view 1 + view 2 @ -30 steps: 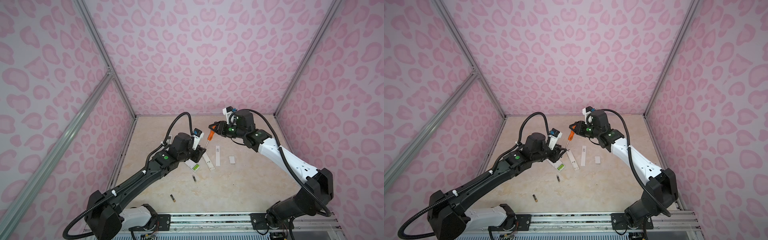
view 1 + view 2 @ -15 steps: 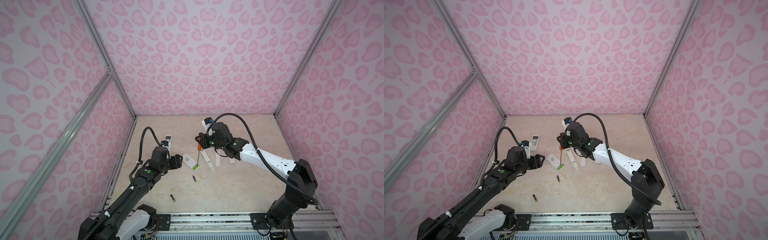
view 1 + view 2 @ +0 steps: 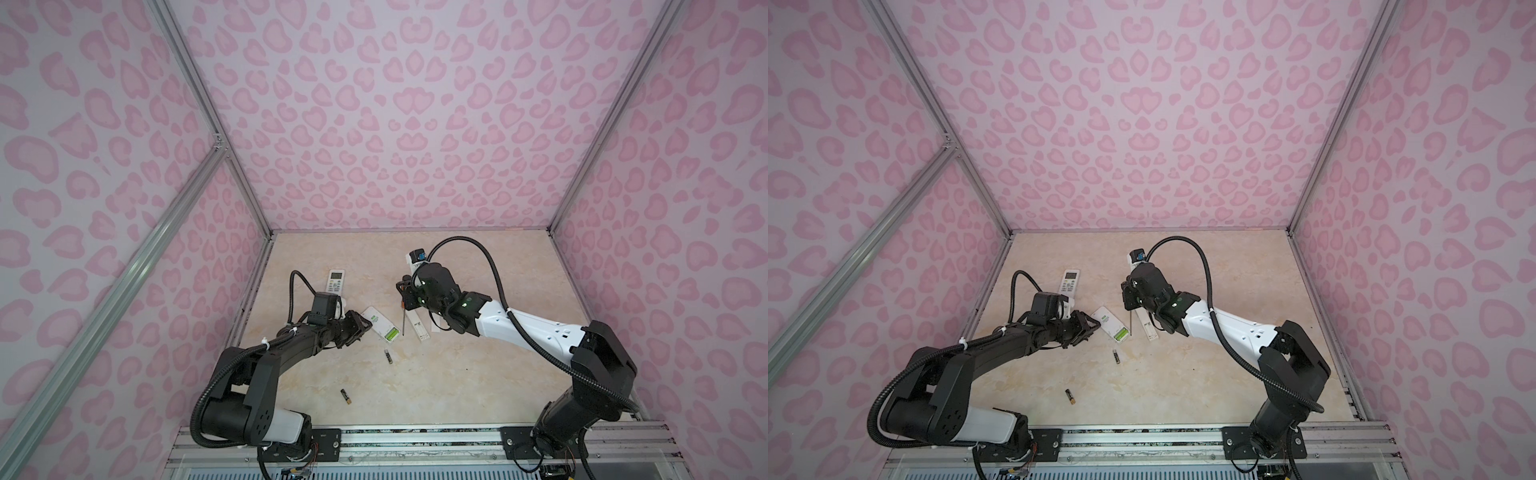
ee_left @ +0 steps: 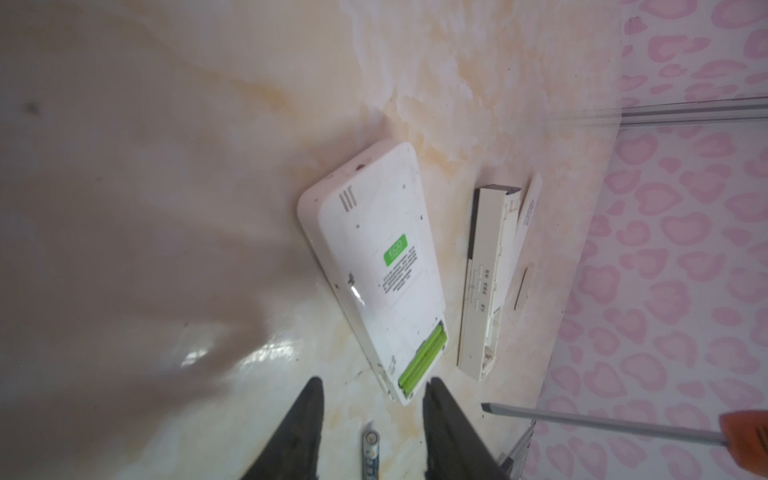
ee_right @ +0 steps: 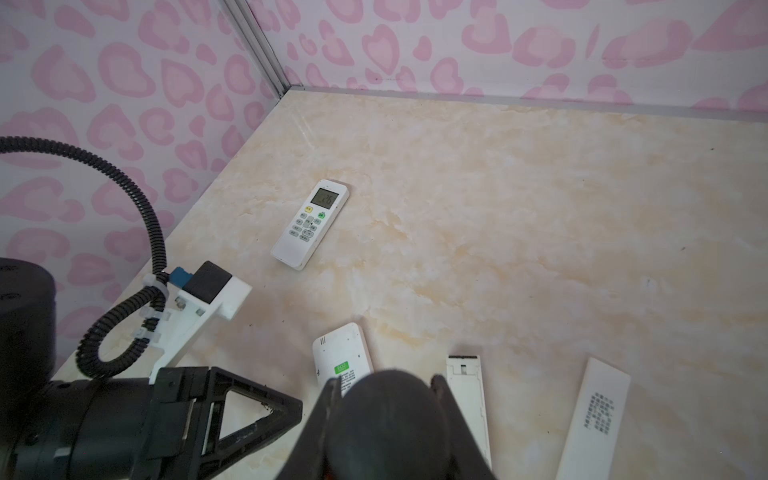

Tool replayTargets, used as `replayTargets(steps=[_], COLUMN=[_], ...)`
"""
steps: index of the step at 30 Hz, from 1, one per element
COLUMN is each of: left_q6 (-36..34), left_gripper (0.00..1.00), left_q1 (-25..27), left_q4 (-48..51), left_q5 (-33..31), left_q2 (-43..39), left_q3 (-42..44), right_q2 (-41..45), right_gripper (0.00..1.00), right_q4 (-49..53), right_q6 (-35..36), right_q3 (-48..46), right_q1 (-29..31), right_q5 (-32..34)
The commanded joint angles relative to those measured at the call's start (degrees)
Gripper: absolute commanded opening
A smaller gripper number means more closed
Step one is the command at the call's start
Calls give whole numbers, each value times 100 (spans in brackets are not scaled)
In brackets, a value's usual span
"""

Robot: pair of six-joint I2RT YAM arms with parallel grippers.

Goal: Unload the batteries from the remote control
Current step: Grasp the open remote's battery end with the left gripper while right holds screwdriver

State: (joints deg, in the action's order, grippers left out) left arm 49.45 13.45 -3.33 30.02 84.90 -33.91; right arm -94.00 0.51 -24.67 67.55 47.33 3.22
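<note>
Your two lime-green batteries (image 4: 424, 360) sit side by side in the uncovered bay of the face-down white remote (image 4: 374, 232). In a top view, a dark battery (image 3: 388, 356) lies loose at its 6 o'clock and a gold-tipped battery (image 3: 345, 397) farther out at 7 o'clock. Your left gripper (image 4: 372, 388) gapes empty, and your right gripper (image 5: 384, 384) clamps the screwdriver (image 4: 582, 419).

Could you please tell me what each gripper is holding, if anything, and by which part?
The right gripper holds the screwdriver by its orange handle; the left gripper is open and empty.
</note>
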Motion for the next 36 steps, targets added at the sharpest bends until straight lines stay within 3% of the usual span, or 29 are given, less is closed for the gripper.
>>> replayTargets(steps=[1, 7, 9, 16, 22, 25, 36], left_q6=[83, 166, 165, 290, 315, 295, 475], left_gripper=[41, 37, 32, 30, 35, 43, 44], left_q1=[-4, -2, -6, 22, 54, 59, 247], left_q4=[-494, -844, -973, -1239, -1252, -1196, -1274], left_q5=[273, 319, 368, 400, 325, 294, 322], left_q2=[370, 900, 1017, 1253, 1105, 941, 790], left_q3=[-144, -316, -393, -463, -309, -199, -46], right_q2=[-87, -197, -188, -192, -265, -308, -599], right_gripper=[0, 0, 0, 0, 0, 0, 0], right_q4=[-314, -395, -360, -446, -760, -1108, -1719], right_q6=[-149, -188, -179, -221, -66, 217, 625], right_q3=[-48, -55, -71, -163, -164, -248, -295], right_q1=[3, 4, 3, 4, 76, 90, 122], right_q5=[33, -15, -15, 47, 96, -82, -214])
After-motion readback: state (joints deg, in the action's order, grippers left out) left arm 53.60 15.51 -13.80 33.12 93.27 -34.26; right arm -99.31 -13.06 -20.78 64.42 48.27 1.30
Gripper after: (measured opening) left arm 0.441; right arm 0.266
